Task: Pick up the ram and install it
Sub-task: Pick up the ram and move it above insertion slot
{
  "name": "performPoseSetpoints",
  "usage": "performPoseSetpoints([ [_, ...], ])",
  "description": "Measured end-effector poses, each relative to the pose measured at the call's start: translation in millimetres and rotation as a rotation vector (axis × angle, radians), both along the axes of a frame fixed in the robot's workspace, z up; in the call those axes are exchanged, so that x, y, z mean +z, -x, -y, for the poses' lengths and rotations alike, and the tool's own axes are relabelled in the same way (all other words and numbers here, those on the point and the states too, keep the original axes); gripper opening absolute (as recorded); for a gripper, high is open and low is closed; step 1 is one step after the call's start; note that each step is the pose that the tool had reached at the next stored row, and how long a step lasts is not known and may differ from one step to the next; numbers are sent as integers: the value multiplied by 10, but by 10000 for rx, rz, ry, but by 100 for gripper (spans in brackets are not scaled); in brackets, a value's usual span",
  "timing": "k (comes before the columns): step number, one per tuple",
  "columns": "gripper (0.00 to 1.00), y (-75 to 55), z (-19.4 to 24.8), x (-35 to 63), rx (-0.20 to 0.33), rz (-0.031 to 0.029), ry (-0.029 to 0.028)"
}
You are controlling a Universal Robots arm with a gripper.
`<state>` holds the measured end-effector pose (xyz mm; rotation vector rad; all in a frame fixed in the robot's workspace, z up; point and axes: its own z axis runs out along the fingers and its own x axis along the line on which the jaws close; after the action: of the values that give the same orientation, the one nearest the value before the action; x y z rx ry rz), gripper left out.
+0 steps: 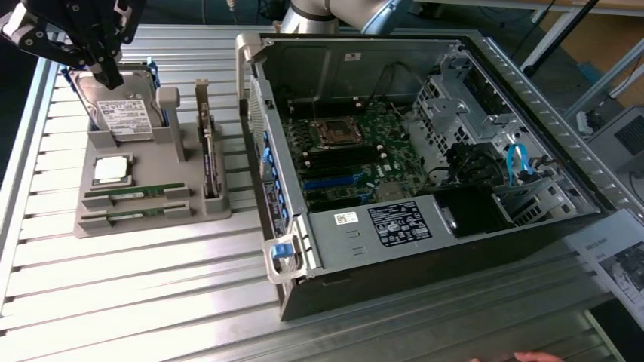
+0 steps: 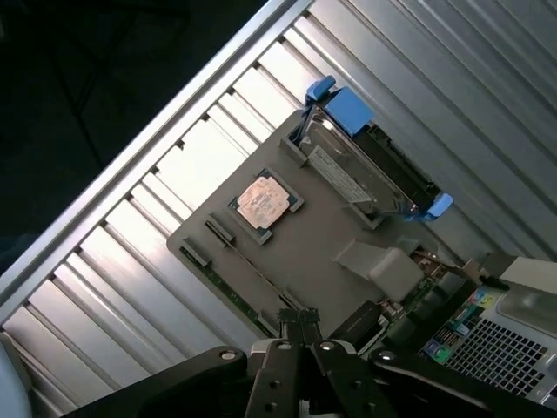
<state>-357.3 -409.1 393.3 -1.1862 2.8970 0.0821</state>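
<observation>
I've got the ram point(image 1: 134, 194) standing on its long edge in a slot of the gray holder point(image 1: 161, 170), a second stick just beside it. My end effector point(image 1: 108, 78) hangs pinched shut and empty up by the hard drive point(image 1: 123, 113), well apart from the ram.

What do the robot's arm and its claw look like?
The gripper is black, with slim fingers tapering to a point and jointed black links held by small silver screws, seen close in the wrist view. The arm is a smooth, round, light grey tube.
</observation>
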Motion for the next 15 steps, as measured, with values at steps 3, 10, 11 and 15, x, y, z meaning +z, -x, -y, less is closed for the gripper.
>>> performPoseSetpoints([
  [3,10,0,0,0,339,0,0],
  [10,10,0,0,0,1194,0,0],
  [11,10,0,0,0,1306,0,0],
  [15,10,-1,0,0,1752,1,0],
])
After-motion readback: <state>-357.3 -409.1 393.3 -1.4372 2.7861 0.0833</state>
